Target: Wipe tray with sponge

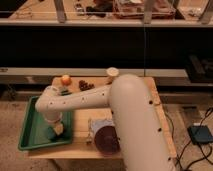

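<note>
Claw (pixel 55 125) is down inside the large shallow green plastic tray (pixel 34 126), at its near-right corner, wrist pointing straight down. The small blocky sponge (pixel 59 131), pale yellowish side showing, sits directly under the claw on the tray floor. Can't tell if the claw is clamped on it or just resting above it, because the wrist blocks the view.

Risks from here, as I judge them:
- Tray rim is just right of and just in front of the claw. A stroke that way could ram the rim and shove or tip the tray, which sits near the table edge.
- If the grasp is loose, a sideways drag leaves the sponge behind and the claw scrapes bare plastic.
- Too much down-force and the light tray slides instead of getting wiped (nothing visibly pins it).
- The forearm spans the table behind the claw. The round orange fruit (pixel 66 79) and a small dark clump (pixel 86 85) lie past it and could be swept by a wide swing.
- The round maroon plate (pixel 106 141) is off to the claw's right, near the table front.

Surface: light wooden table (pixel 81 127). Safest stroke room is the bare green tray floor to the left of and behind the claw.

Room: dark shelving or counter behind the table, dim lighting. A bluish box (pixel 201 134) with cables sits on the floor far right.
</note>
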Motion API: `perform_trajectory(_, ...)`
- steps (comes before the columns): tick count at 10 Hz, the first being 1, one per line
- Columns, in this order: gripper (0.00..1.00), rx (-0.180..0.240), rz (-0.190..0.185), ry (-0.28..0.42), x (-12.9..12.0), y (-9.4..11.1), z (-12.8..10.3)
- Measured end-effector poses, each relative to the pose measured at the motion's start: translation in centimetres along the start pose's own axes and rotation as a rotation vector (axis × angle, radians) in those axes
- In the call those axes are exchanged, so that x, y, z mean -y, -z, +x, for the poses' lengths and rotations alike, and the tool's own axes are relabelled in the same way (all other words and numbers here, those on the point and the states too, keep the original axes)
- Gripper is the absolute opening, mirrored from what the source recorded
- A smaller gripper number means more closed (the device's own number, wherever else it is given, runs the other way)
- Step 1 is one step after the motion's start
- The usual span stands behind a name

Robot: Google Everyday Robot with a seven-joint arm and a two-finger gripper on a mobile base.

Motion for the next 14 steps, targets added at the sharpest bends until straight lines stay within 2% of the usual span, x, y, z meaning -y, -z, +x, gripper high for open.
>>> perform_trajectory(4,0.00,0.029,0.011,0.092,3.8,-0.9,-3.2)
perform_trajectory(7,0.00,0.036,0.005,0.123,5.2,-1.5,-3.8)
perform_trajectory(10,0.00,0.016,0.007,0.123,8.2,-1.5,-1.3)
perform_trajectory(14,0.00,0.007,0.011,0.139,13.8,-1.8,1.0)
